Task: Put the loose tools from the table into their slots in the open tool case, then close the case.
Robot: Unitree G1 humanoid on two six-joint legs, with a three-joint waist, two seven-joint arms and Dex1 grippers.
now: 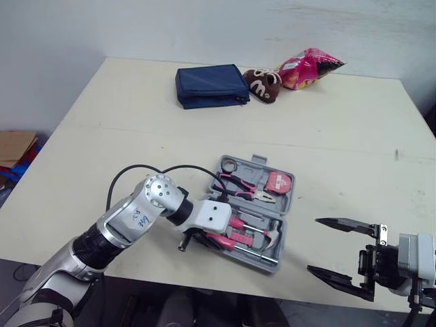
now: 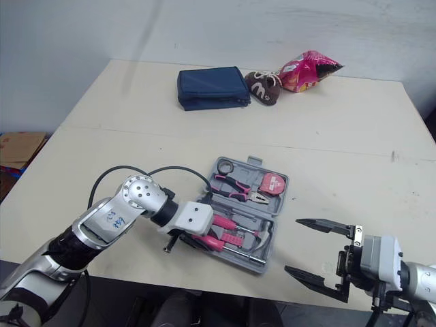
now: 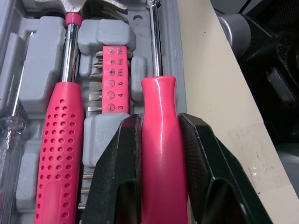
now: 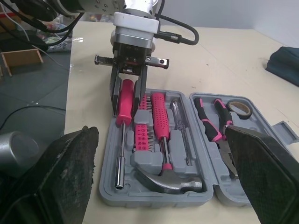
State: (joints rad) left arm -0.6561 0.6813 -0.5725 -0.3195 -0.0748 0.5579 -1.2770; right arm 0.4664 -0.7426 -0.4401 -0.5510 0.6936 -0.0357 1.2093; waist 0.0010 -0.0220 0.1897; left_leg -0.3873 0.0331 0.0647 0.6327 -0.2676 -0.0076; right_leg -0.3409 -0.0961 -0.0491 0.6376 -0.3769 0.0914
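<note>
The pink-handled screwdriver (image 3: 159, 93) lies along the outermost slot of the tool case (image 4: 159, 198), parallel to the hammer (image 4: 158, 109) beside it; its long axis runs straight out from the left gripper (image 3: 159, 122), whose fingers are clamped on the handle; it looks seated or nearly so, so letting go likely means backing off along that axis; the right gripper (image 1: 313, 244) hangs spread apart, well right of the case.

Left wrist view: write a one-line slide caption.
Left gripper shut on the pink screwdriver, lined up in the outer slot of the tool case, beside the bit rack and hammer.
</note>
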